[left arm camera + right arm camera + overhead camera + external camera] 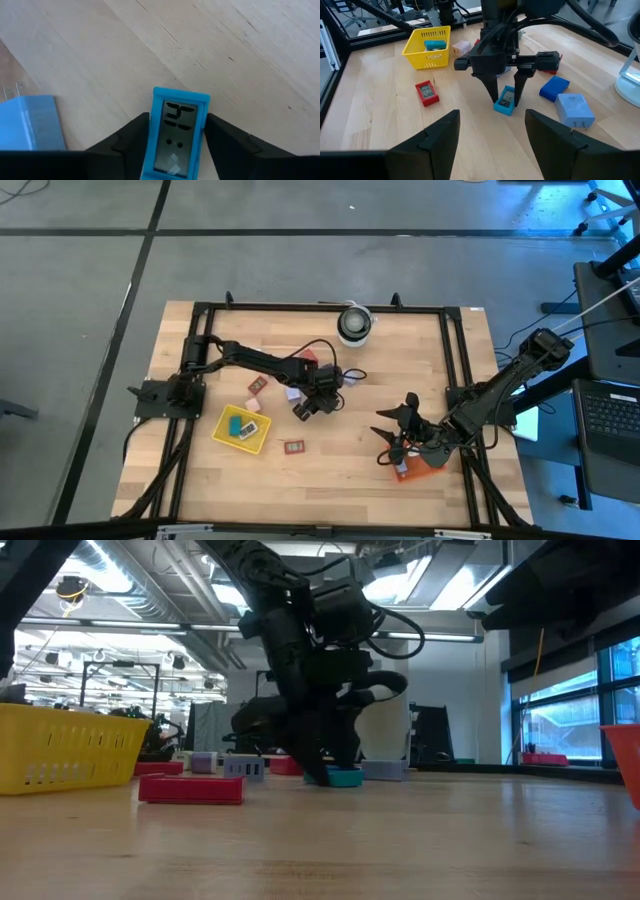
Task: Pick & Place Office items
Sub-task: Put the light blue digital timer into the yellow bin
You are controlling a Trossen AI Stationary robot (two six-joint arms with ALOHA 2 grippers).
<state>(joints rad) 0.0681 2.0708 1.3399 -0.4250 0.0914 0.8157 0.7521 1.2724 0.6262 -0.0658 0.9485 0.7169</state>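
A small blue-framed piece with a grey display [175, 135] lies on the wooden table near its middle. My left gripper [305, 408] stands over it, shut on it; the right wrist view shows the piece [505, 101] between the dark fingers. More office items lie around: a red piece [294, 447], another red one [257, 385], a blue block [553, 87] and a lavender block [575, 110]. My right gripper [492, 135] waits open near the table's right edge, above an orange tray [415, 468], with nothing between its fingers. My left gripper pinches the blue piece by its two long sides [151, 145] between its two fingers. The fingers [225, 145] come steeply from above and lie across the piece's short width. The piece rests flat on the table, display up.
A yellow basket tray [241, 428] with teal and white pieces in it sits left of the gripper. A white device with a dark top [354, 323] stands at the far edge. A black frame [450, 360] runs around the table. Bare wood lies along the near edge.
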